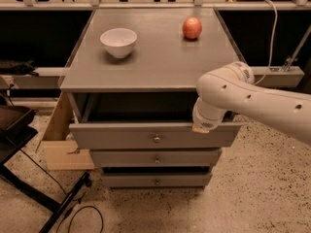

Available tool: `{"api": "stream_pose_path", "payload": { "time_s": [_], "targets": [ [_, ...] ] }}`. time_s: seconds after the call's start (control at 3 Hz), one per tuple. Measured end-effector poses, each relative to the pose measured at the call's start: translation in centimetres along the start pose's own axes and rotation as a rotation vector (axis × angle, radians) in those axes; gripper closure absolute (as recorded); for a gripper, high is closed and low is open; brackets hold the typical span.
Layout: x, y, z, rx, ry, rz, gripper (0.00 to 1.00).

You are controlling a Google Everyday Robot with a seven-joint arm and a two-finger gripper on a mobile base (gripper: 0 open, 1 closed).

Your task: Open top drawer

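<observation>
The top drawer (pixel 116 136) of the grey cabinet is pulled partly out. Its flat front with a small round metal knob (pixel 156 139) stands forward of the cabinet top (pixel 155 62), and a dark gap shows above it. My white arm comes in from the right. My gripper (pixel 206 124) is at the drawer's upper right edge, reaching down into the gap behind the front panel, and is mostly hidden by the wrist.
A white bowl (pixel 118 41) and a red apple (pixel 192 28) sit on the cabinet top. Two lower drawers (pixel 156 158) (pixel 156 180) are slightly out. A cardboard box (pixel 59 135) stands at the left, and black stand legs and a cable (pixel 68 203) lie on the floor.
</observation>
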State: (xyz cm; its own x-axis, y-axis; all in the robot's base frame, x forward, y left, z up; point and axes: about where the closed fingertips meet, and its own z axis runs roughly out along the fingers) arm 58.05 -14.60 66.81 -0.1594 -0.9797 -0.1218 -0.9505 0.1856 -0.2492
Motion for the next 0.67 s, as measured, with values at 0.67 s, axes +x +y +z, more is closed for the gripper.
{"api": "stream_pose_path", "payload": {
  "time_s": [0.67],
  "targets": [
    [0.69,1.28,-0.98,-0.032,0.007,-0.010,1.00]
  ]
}}
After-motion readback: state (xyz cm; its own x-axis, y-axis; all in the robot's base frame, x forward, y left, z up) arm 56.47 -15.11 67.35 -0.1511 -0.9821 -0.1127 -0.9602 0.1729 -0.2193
